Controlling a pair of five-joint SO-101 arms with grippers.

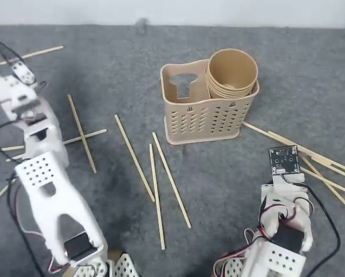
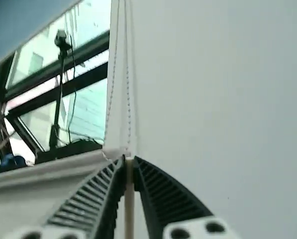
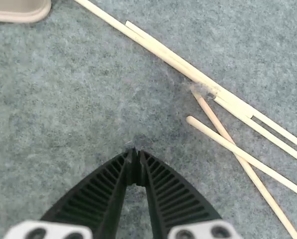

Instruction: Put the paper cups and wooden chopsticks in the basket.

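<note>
Chopstick point(image 2: 129, 209) tight in left tool point(image 2: 130, 159); right tool point(image 3: 137, 152) closed, empty, near loose chopsticks point(image 3: 228, 145)

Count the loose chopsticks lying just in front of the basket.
3, in front of the basket: first chopstick nearest the left arm, second chopstick in the middle, third chopstick nearest the right arm. More lie farther out.

My left gripper point(image 2: 129, 163) pinches a wooden chopstick point(image 2: 129, 211) between its ribbed jaws. Beyond the tips I see a white wall point(image 2: 218, 89); a window point(image 2: 53, 99) stands off to one side.
</note>
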